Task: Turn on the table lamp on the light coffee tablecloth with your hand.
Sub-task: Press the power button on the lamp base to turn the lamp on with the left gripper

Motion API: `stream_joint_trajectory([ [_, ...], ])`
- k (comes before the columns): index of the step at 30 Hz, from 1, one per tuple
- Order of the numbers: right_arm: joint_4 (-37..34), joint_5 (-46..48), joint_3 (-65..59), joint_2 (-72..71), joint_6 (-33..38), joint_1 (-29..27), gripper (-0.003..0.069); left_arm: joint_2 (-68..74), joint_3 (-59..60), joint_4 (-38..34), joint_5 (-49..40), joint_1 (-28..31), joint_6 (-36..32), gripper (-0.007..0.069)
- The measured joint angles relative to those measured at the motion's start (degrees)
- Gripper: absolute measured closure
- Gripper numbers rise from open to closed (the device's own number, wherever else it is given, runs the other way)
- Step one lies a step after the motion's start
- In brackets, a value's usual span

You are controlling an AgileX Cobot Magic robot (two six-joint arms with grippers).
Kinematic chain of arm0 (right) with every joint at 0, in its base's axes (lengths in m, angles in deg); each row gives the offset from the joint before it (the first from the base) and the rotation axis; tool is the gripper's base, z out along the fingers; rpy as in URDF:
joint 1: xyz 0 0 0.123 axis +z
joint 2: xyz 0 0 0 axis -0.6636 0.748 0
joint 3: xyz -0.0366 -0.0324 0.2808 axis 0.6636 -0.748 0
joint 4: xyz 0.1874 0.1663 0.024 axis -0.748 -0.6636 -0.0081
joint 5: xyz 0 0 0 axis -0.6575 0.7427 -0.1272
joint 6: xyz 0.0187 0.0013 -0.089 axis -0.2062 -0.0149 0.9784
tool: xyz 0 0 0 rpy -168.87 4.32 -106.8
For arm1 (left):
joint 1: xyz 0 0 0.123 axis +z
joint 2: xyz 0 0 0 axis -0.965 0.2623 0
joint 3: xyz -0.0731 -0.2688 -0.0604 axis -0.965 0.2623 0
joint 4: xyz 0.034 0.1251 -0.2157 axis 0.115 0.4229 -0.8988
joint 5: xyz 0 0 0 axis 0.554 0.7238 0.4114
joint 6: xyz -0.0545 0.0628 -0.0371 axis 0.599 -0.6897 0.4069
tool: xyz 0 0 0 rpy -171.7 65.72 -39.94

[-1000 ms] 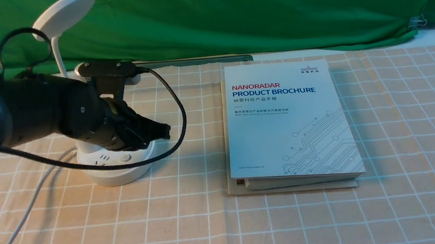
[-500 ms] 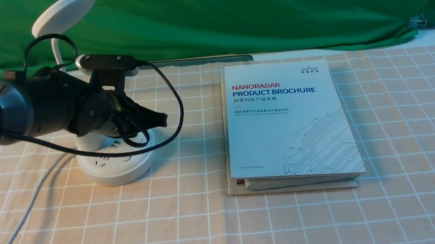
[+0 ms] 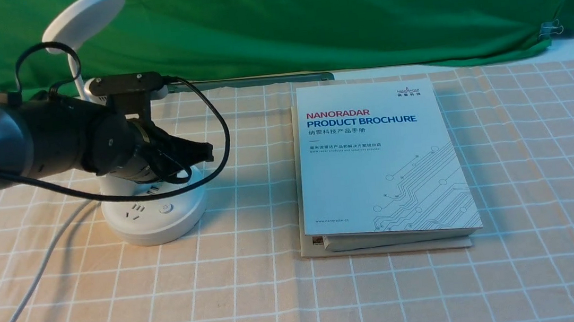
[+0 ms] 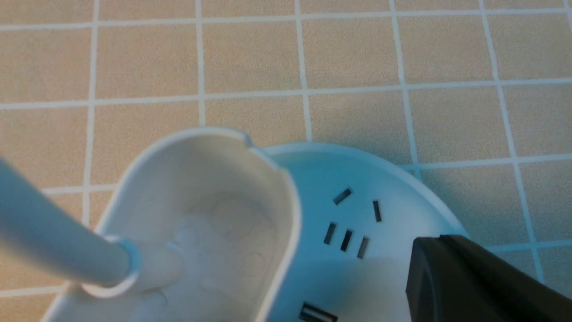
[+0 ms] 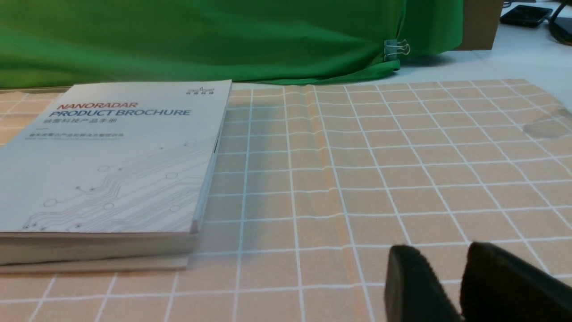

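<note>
L claw (image 3: 206, 152) over table lamp (image 3: 155, 223), R claw (image 5: 429, 281) off by itself.
Front view: lamp base sits on the light coffee tablecloth (image 3: 376, 295), L side, w/ its disc head tilted up in front of the green cloth (image 3: 304, 20); L arm (image 3: 49, 135) reaches across it, black cable (image 3: 223, 135) looping in front, button on base visible. Brochure (image 3: 382, 156) lies on a stack near center, apart from lamp. L wrist view: cup holder & base slots close up, dark claw tip w/ base behind it; prob. fingers together, but can't tell for sure. R wrist view: two blurry fingertips w/ a gap btwn, nothing held, tablecloth beyond, brochure well apart.
</note>
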Motion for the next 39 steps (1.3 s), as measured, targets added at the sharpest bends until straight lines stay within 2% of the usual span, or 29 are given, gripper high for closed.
stream_joint_trajectory([
  [7, 0.0, 0.0, 0.0, 0.0, 0.0, 0.0, 0.0421, 1.4, 0.0, -3.1, 0.4, 0.0, -2.4, 0.0624],
  [34, 0.0, 0.0, 0.0, 0.0, 0.0, 0.0, 0.0421, 1.9, -0.1, -3.8, -0.5, 0.0, -4.1, 0.0624],
  [39, 0.0, 0.0, 0.0, 0.0, 0.0, 0.0, 0.0421, 2.1, -0.3, -5.8, -1.4, 0.0, -7.3, 0.0624],
])
